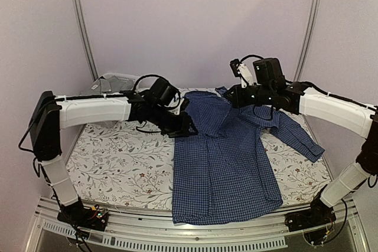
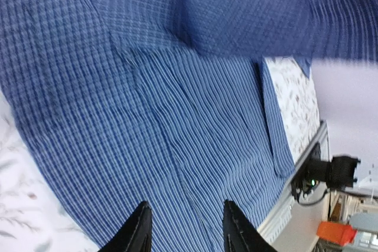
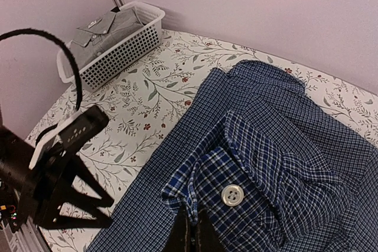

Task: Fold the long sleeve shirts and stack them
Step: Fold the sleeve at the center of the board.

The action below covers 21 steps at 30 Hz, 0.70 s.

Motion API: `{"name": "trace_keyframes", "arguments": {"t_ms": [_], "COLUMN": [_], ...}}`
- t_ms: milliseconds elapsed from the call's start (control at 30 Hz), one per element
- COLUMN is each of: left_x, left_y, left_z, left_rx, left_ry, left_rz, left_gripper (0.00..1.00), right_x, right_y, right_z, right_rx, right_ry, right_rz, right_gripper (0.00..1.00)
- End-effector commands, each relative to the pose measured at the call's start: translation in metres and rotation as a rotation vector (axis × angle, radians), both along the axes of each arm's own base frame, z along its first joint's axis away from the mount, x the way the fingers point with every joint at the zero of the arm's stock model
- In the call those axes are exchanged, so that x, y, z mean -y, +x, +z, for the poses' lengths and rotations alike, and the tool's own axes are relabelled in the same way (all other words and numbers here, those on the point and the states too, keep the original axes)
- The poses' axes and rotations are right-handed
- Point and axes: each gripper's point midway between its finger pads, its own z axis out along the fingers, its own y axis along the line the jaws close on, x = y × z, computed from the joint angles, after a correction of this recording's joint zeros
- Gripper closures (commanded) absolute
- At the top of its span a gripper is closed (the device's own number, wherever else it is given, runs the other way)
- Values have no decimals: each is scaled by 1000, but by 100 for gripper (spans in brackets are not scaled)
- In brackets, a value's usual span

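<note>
Cuff (image 3: 233, 196) of blue shirt (image 1: 224, 163) pinched by right hand (image 3: 190, 234), left hand (image 2: 186, 208) spread

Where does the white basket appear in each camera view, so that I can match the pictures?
Top external: the white basket stands at the far left corner of the table.
Left wrist: not in it.
Right wrist: upper left, with a folded grey shirt inside.
Shared landmark: the blue checked shirt, seen in all three views.
</note>
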Motion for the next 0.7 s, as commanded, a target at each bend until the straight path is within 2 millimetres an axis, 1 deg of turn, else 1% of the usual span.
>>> {"name": "trace_keyframes", "arguments": {"t_ms": [0,100,133,167,200,267,333,367,433,467,567,600,633,667], "left_x": [-6,-4,-2,-3,-3,-5,-9,-14,-22,-29,-44,-48,-52,-54], "left_y": [78,122,137,147,161,180,196,207,221,228,243,249,250,257], "left_z": [-9,-20,-19,-33,-35,-51,-63,-70,-85,-94,-119,-122,-132,-132], "left_rx": [78,93,101,86,87,68,54,48,30,15,-30,-34,-54,-51], "left_ry": [-4,-7,-22,-12,-21,-21,-30,-33,-26,-15,-16,-21,-10,-13], "left_rz": [66,93,101,111,123,145,165,180,202,221,258,265,271,274], "left_gripper": [60,61,61,62,63,65,65,65,65,66,67,67,67,67], "right_x": [-7,-7,-9,-11,-11,-13,-16,-19,-26,-29,-41,-46,-51,-57], "right_y": [-19,-23,-24,-24,-25,-24,-27,-29,-36,-40,-52,-57,-61,-66], "right_z": [12,5,4,3,2,4,7,8,8,8,4,2,0,-3], "right_rx": [16,10,8,8,10,19,22,18,11,5,-23,-34,-46,-61], "right_ry": [74,62,64,62,59,56,63,71,91,101,117,122,126,127], "right_rz": [73,92,104,116,124,131,159,181,229,254,335,364,390,415], "right_gripper": [100,100,100,100,100,100,100,100,100,100,100,100,100,100]}}
